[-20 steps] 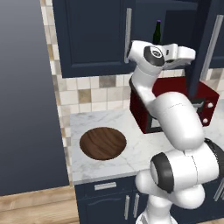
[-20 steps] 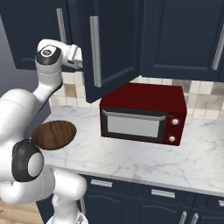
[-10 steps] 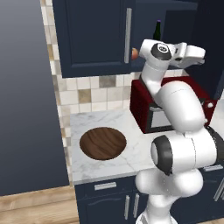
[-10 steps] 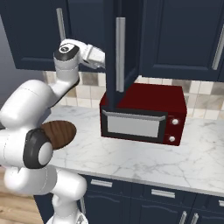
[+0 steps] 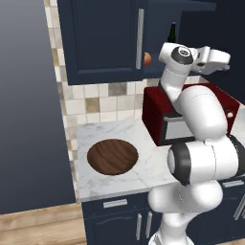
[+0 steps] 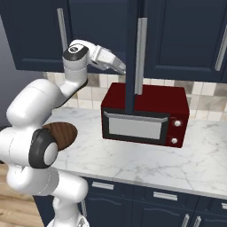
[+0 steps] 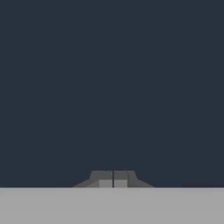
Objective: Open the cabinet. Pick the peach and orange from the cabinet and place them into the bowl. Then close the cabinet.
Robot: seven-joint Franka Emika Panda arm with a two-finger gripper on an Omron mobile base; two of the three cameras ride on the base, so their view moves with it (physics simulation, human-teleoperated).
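Note:
The navy cabinet has its left door closed and its right door swung out, edge-on in the right base view with its silver handle facing me. Inside, beside the left door's edge, sits a small round orange-red fruit; I cannot tell whether it is the peach or the orange. My gripper is raised at cabinet height, just behind the open door. Its fingertips meet, shut on nothing, close to a flat navy surface. The brown wooden bowl lies empty on the counter.
A dark red microwave stands on the marble counter under the open door. A dark bottle stands inside the cabinet. A tall grey panel bounds the counter on the left. Navy base cabinets run below.
The right cabinet door has swung further open, from about half open to edge-on. My hand has moved outward with it, and the fruit inside has come into sight.

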